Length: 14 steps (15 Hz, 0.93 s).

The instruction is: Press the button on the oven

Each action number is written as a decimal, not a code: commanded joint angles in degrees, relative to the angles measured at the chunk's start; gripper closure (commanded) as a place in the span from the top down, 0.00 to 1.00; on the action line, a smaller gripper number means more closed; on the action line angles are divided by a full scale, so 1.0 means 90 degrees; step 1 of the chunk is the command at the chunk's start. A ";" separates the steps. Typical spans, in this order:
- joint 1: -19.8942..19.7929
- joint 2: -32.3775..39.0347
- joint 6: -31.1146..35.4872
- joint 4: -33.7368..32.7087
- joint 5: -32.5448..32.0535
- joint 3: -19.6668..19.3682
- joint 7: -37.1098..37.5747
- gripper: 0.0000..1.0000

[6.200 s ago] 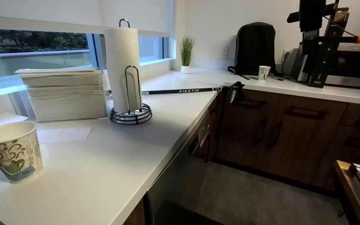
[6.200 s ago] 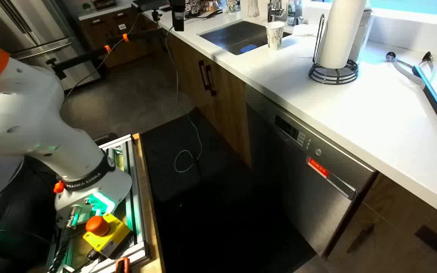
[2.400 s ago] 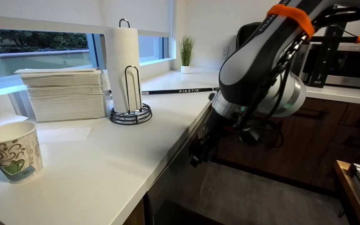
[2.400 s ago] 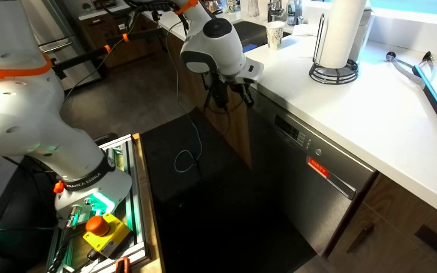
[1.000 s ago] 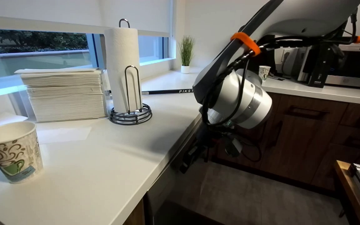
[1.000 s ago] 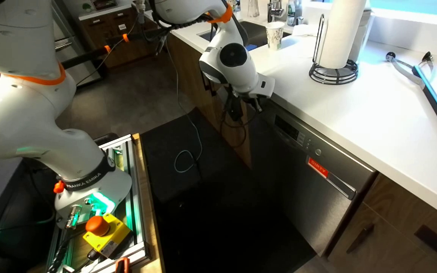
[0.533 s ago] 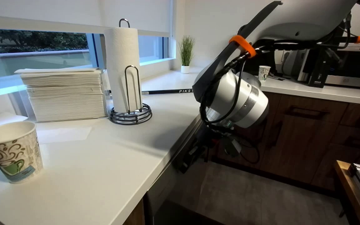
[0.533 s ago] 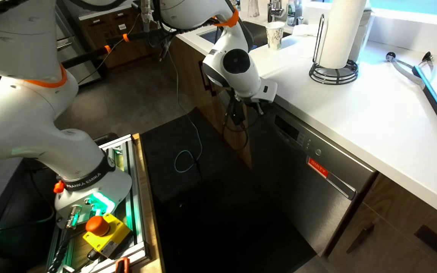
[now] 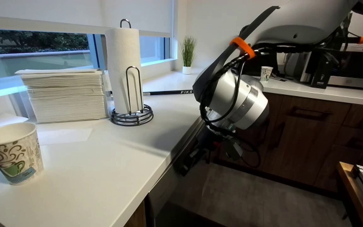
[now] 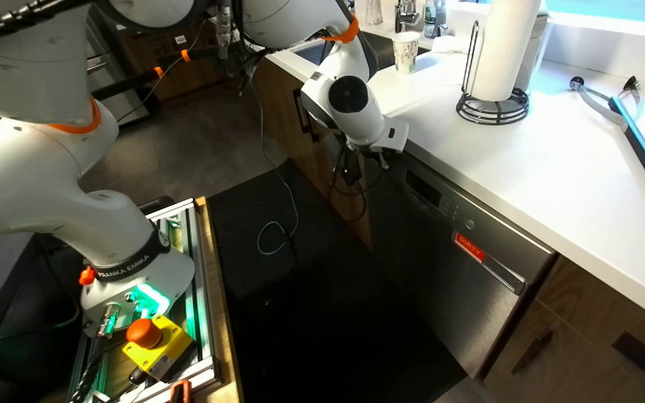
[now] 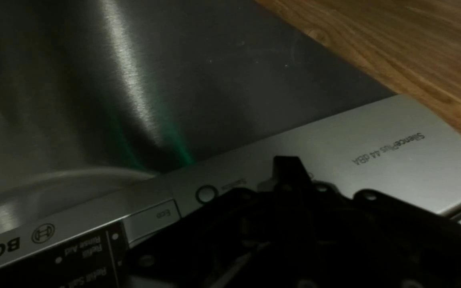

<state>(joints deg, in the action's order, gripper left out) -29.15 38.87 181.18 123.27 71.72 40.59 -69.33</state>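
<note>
Pointing at the dishwasher (image 10: 468,296) under the counter (image 10: 552,162), the hand (image 11: 289,170), clenched on nothing, sits between two and three o'clock of the ringed button (image 11: 206,195) in wrist view; if that's the target, pressing straight in from this offset could miss.

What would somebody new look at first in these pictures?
Probably the big white robot arm, bent toward the grey metal appliance under the counter, its black gripper at the control panel. Next, the red DIRTY sign on the appliance's front. Then the orange button on the yellow box beside the arm's base.
</note>
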 commanded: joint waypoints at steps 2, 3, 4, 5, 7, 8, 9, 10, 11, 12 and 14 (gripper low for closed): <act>-0.0259 0.0382 0.0634 -0.0234 0.0255 0.0412 -0.0431 0.00; -0.0334 0.0438 0.0750 -0.0279 0.0252 0.0530 -0.0483 0.00; -0.0449 0.0529 0.0970 -0.0362 0.0244 0.0719 -0.0590 0.00; -0.0620 0.0651 0.1255 -0.0463 0.0198 0.0980 -0.0729 0.00; -0.1013 0.1018 0.2000 -0.0631 -0.0259 0.1603 -0.0864 0.00; -0.1146 0.1235 0.2278 -0.0617 -0.0658 0.1817 -0.0712 0.00; -0.1129 0.1374 0.2393 -0.0486 -0.0901 0.1829 -0.0503 0.00; -0.0960 0.1327 0.2183 -0.0241 -0.0804 0.1622 -0.0504 0.00; -0.0972 0.1339 0.2253 -0.0134 -0.0829 0.1624 -0.0503 0.00; -0.0984 0.1210 0.2015 0.0014 -0.0631 0.1571 -0.0525 0.00; -0.0874 0.0865 0.1692 0.0302 -0.0164 0.1375 -0.0577 0.00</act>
<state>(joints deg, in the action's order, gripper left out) -37.39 48.31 199.69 123.93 67.30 54.05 -74.12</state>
